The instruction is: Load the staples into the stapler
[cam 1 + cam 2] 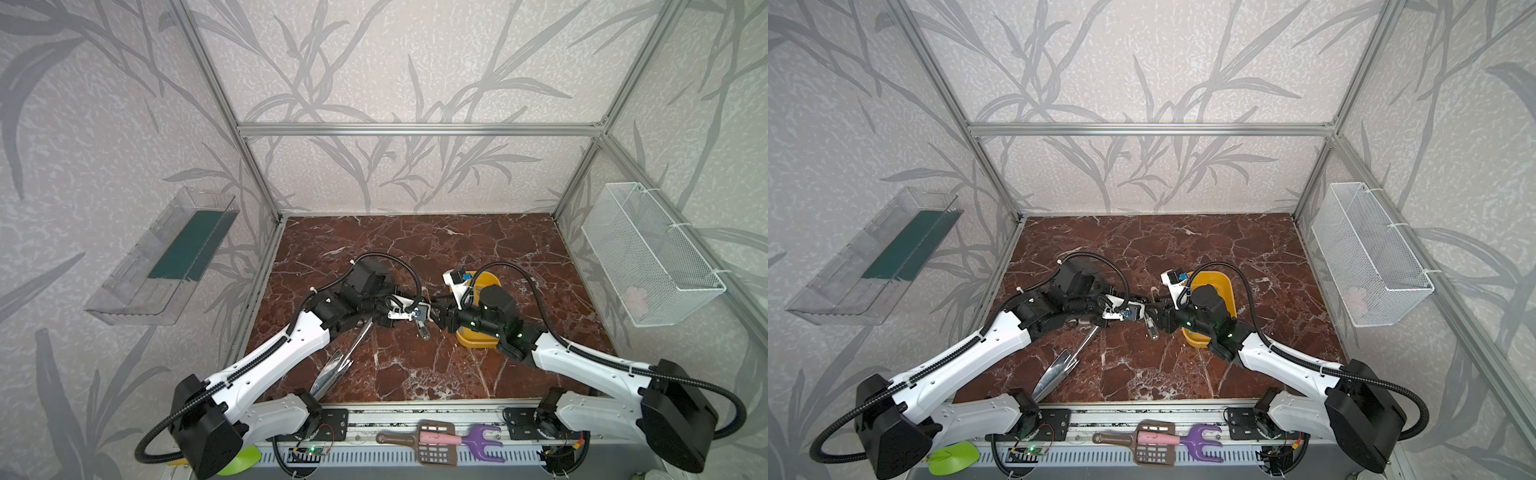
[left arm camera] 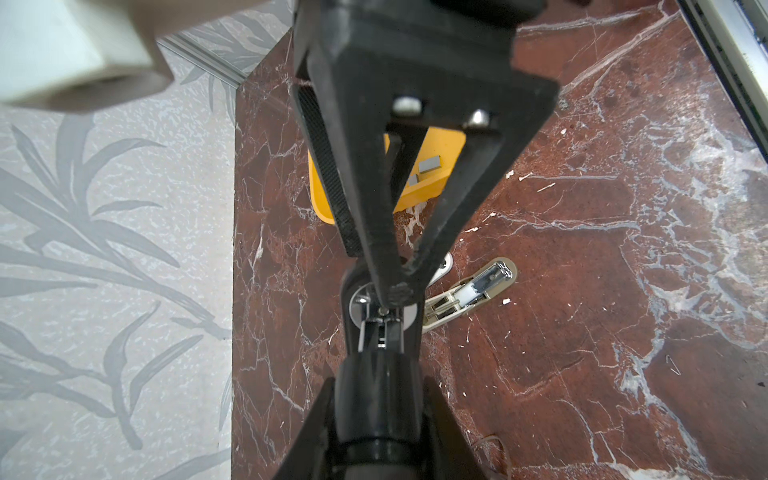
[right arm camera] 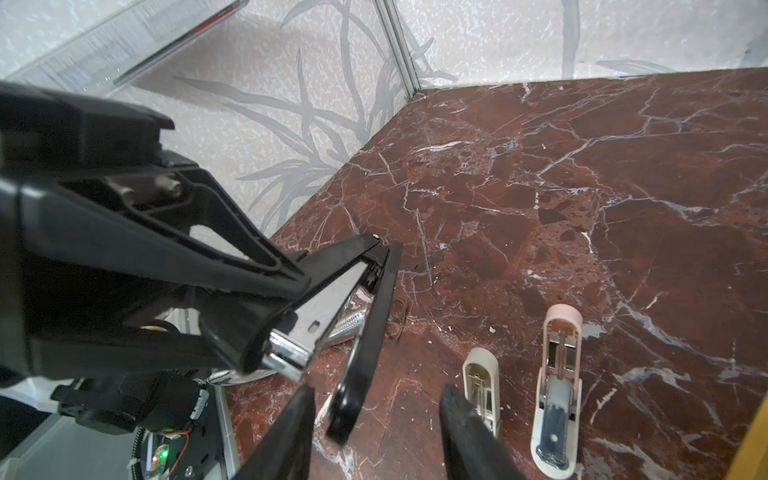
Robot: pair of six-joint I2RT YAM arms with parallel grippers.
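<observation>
Red-brown marble tabletop (image 1: 415, 249) — bearing a yellow tray (image 1: 476, 341), an opened beige stapler (image 3: 482, 382), an opened pink stapler (image 3: 559, 399).

In a top view the right arm (image 1: 494, 307) covers most of the yellow tray (image 1: 478, 341). From the left wrist, the left tool (image 2: 395, 291) blocks the tray's middle; only two staples (image 2: 430, 163) show. Near the tray, its tips hide their contact with the black stapler (image 3: 372, 320).
</observation>
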